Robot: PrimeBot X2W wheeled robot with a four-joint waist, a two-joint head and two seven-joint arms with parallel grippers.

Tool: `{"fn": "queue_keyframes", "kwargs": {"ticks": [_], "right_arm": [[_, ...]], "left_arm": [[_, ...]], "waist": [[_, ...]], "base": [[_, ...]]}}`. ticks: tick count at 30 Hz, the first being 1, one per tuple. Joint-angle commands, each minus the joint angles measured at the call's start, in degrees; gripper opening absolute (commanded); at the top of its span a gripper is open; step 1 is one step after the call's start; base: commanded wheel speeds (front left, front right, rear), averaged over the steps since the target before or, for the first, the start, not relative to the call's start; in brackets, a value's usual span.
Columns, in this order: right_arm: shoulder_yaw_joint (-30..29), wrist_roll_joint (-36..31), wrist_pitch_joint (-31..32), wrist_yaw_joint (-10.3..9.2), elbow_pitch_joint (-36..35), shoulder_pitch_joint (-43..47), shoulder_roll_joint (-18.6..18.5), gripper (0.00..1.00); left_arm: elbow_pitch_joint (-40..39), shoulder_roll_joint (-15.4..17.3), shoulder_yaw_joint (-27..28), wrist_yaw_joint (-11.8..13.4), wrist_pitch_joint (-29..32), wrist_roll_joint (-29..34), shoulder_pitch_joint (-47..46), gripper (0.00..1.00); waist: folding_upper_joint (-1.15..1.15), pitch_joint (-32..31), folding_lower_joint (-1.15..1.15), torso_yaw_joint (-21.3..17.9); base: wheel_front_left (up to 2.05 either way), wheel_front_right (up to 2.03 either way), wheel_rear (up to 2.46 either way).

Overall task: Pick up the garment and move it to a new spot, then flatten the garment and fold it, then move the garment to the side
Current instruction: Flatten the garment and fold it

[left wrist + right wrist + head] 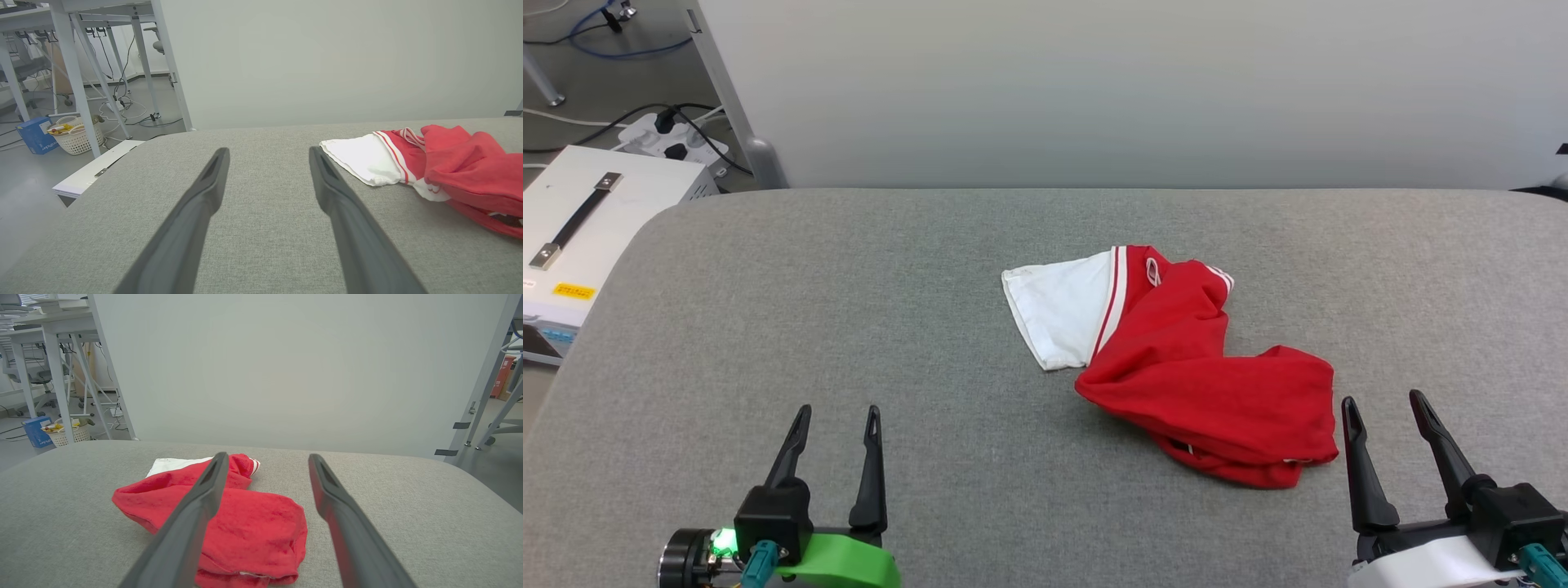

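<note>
Two grippers hover over the grey padded table, each with its dark fingers spread wide apart: the left gripper at seven o'clock of the head view, the right gripper at five o'clock. Bare grey fabric shows between the left one's fingers.

The garment lies crumpled on the table, a little toward three o'clock from the middle of the head view. From the left gripper it sits at about two o'clock, well apart. From the right gripper it sits at ten o'clock and near. Its lowest red fold ends just beside that gripper's inner finger, at nine o'clock of the finger, with a thin strip of grey between them. In the right wrist view the same finger crosses in front of the red cloth, and whether it touches cannot be told.

The garment is a red shirt, bunched and twisted into a rough diagonal from eleven o'clock to five o'clock. One white short sleeve lies spread flat at the eleven o'clock end, joined to the red by white and red stripes. A bit of striped trim peeks out at twelve o'clock. The red body is folded over itself in thick soft ridges, with a doubled hem at the five o'clock end.

Off the table at nine o'clock stands a white case with a black handle.
</note>
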Motion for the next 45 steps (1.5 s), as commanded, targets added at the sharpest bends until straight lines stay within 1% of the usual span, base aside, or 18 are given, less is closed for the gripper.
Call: {"fn": "queue_keyframes", "kwargs": {"ticks": [1, 8, 12, 19, 22, 24, 28, 31, 32, 33, 36, 40, 42, 45], "right_arm": [[0.05, -0.39, -0.28, -0.05, 0.11, 0.64, -0.07, 1.00], [0.54, -0.52, -0.28, -0.05, 0.08, -0.10, -0.07, 1.00], [0.12, -0.65, -0.28, -0.05, -1.31, -2.66, -0.07, 1.00], [1.16, -3.36, -0.28, -0.05, -4.84, -13.94, -0.17, 1.00], [3.78, -3.31, -0.28, -0.05, -5.08, -19.83, -2.73, 1.00], [6.25, -1.80, -0.28, -0.05, -3.84, -23.88, -4.97, 1.00], [14.27, 0.86, -0.28, -0.05, 0.39, -31.56, -11.40, 1.00], [22.99, 5.21, 0.21, -0.05, 5.20, -36.45, -16.46, 1.00], [26.36, 7.14, 1.51, -0.05, 6.47, -38.61, -18.47, 1.00], [29.90, 9.16, 3.17, -0.05, 7.31, -40.74, -20.42, 1.00], [38.56, 15.17, 8.15, -0.05, 8.11, -45.53, -24.77, 1.00], [51.60, 23.67, 17.51, -0.05, 7.57, -51.58, -30.84, 1.00], [57.20, 27.39, 21.93, -0.05, 7.07, -54.24, -33.05, 1.00], [64.37, 31.30, 27.77, -0.05, 6.43, -57.78, -35.23, 1.00]], "left_arm": [[0.20, -0.48, 0.12, -0.35, -0.34, 0.42, 0.93, 1.00], [0.51, -0.69, 0.37, -0.48, -0.34, 0.81, 0.91, 1.00], [0.56, -0.79, 0.50, -0.49, -0.34, 0.92, 0.58, 1.00], [0.45, -0.98, 0.28, -0.57, -0.34, 1.20, -1.32, 1.00], [0.31, -1.04, 0.42, -0.54, -0.34, 1.11, -2.12, 1.00], [0.32, -1.07, 0.53, -0.55, -0.34, 1.09, -2.52, 1.00], [0.45, -1.14, 0.64, -0.55, -0.34, 1.15, -3.16, 1.00], [0.58, -1.21, 0.57, -0.52, -0.34, 1.20, -3.44, 1.00], [0.58, -1.23, 0.53, -0.50, -0.34, 1.21, -3.55, 1.00], [0.57, -1.26, 0.51, -0.47, -0.34, 1.22, -3.67, 1.00], [0.54, -1.32, 0.57, -0.34, -0.34, 1.18, -3.88, 1.00], [0.40, -1.40, 0.64, -0.22, -0.34, 1.11, -4.08, 1.00], [0.38, -1.45, 0.52, -0.21, -0.34, 1.05, -4.32, 1.00], [0.35, -1.51, 0.24, -0.25, -0.34, 1.00, -4.95, 1.00]], "waist": [[0.00, -0.05, 0.00, 0.03], [0.00, -0.06, 0.00, -0.01], [0.00, 0.52, 0.00, -0.09], [0.00, 3.07, 0.00, 0.30], [0.00, 4.34, 0.00, 0.41], [0.00, 5.11, 0.00, 0.41], [0.00, 6.17, 0.00, 0.52], [0.00, 6.55, 0.00, 0.69], [0.00, 6.76, 0.00, 0.74], [0.00, 6.92, 0.00, 0.78], [0.00, 7.34, 0.00, 0.75], [0.00, 8.19, 0.00, 0.60], [0.00, 8.72, 0.00, 0.65], [0.00, 9.70, 0.00, 0.94]], "base": [[0.00, 0.00, 0.00], [0.00, 0.00, 0.00], [0.00, 0.00, 0.00], [0.00, 0.00, 0.00], [0.00, 0.00, 0.00], [0.00, 0.00, 0.00], [0.00, 0.00, 0.00], [0.00, 0.00, 0.00], [0.00, 0.00, 0.00], [0.00, 0.00, 0.00], [0.00, 0.00, 0.00], [0.00, 0.00, 0.00], [0.00, 0.00, 0.00], [0.00, 0.00, 0.00]]}}
